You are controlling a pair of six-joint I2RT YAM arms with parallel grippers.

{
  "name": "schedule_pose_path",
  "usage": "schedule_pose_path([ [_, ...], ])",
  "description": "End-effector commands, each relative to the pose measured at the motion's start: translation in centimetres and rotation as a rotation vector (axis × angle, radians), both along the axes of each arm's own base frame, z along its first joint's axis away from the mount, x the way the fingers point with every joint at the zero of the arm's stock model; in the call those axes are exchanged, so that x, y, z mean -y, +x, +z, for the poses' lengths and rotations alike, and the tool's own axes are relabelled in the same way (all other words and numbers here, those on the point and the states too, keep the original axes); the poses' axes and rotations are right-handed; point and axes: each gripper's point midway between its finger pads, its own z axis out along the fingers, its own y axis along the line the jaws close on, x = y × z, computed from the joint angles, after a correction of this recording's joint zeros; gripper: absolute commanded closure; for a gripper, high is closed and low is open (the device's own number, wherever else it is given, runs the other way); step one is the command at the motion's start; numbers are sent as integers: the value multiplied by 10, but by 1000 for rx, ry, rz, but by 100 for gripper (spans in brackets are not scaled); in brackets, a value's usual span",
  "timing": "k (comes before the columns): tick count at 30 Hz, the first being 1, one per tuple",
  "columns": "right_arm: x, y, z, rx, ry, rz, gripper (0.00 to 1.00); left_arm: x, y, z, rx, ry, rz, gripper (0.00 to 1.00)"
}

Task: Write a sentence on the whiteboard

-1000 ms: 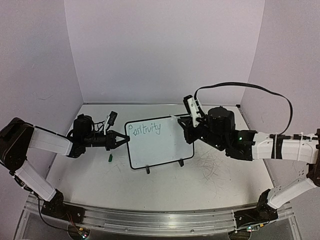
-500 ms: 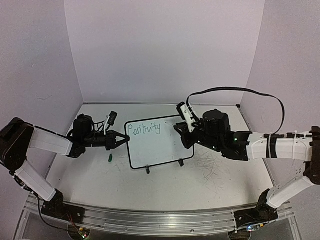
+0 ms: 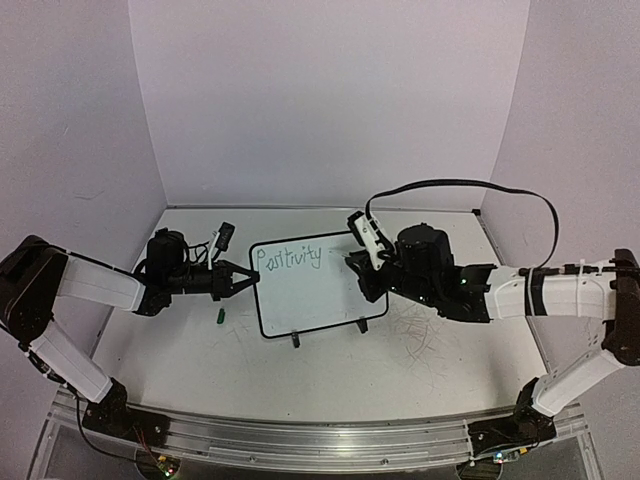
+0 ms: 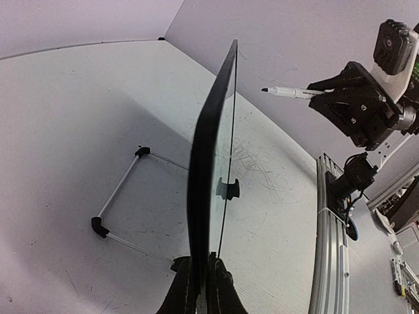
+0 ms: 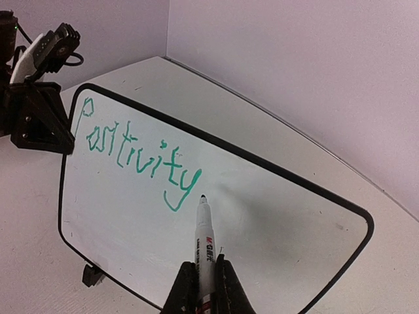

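Left gripper (image 4: 201,278) clamped on whiteboard (image 3: 320,300) left edge; board upright between both grippers. My right gripper (image 5: 204,271) pinched marker (image 5: 205,232), tip just past "y" of sentence (image 5: 134,154); contact unclear. Judged: leave word gap, press lightly, match baseline, brace board against push.

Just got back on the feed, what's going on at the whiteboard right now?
The left gripper is shut on the left edge of the whiteboard, bracing it upright. The right gripper holds a marker, its tip just off the board past the final y. The sentence reads only Positivity in green and is unfinished.
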Motion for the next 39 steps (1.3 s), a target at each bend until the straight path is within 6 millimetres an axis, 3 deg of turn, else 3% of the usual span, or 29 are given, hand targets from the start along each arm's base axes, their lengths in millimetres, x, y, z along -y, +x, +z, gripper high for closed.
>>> schedule_pose_path([
  [1, -5, 9, 22, 46, 40, -41, 100, -1, 10, 23, 112, -15, 31, 100],
  [8, 11, 13, 21, 62, 37, -120, 100, -2, 9, 23, 109, -14, 31, 100],
  [23, -6, 23, 27, 57, 66, -119, 100, -2, 7, 22, 109, -13, 23, 100],
  [39, -9, 30, 14, 43, 39, -145, 100, -2, 6, 21, 115, -10, 21, 100],
])
